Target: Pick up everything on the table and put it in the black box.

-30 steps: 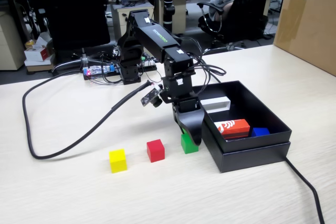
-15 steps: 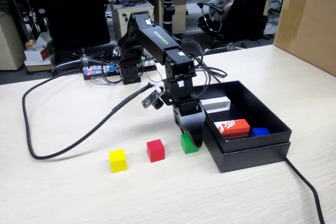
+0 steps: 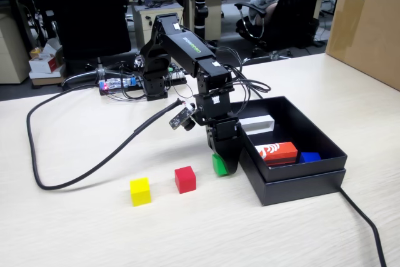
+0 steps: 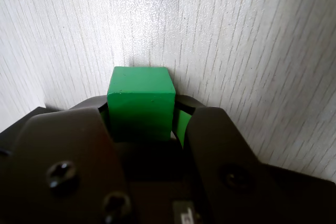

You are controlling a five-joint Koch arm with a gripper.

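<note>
**Green cube between the jaws, beside the black box**

Fixed view: the gripper (image 3: 224, 166) hides most of the green cube (image 3: 218, 164), leaving only its left face showing, just left of the black box (image 3: 294, 182). Whether the cube touches the table (image 3: 81, 229) is hard to tell. The arm (image 3: 187, 48) reaches forward from its base and bends down steeply at the wrist, gripper pointing at the tabletop. Green lettering on the upper arm is too small to read. The red cube (image 3: 185, 179) and yellow cube (image 3: 140, 191) sit apart on the table to the left. Inside the box lie an orange-red block (image 3: 277, 152) with a white mark, a blue block (image 3: 309, 157) partly cut off by the box wall, and a white block (image 3: 257, 124).

Wrist view: the 2 jaws close on the green cube (image 4: 140, 109), gripping its sides; its lower part is hidden between them.
</note>
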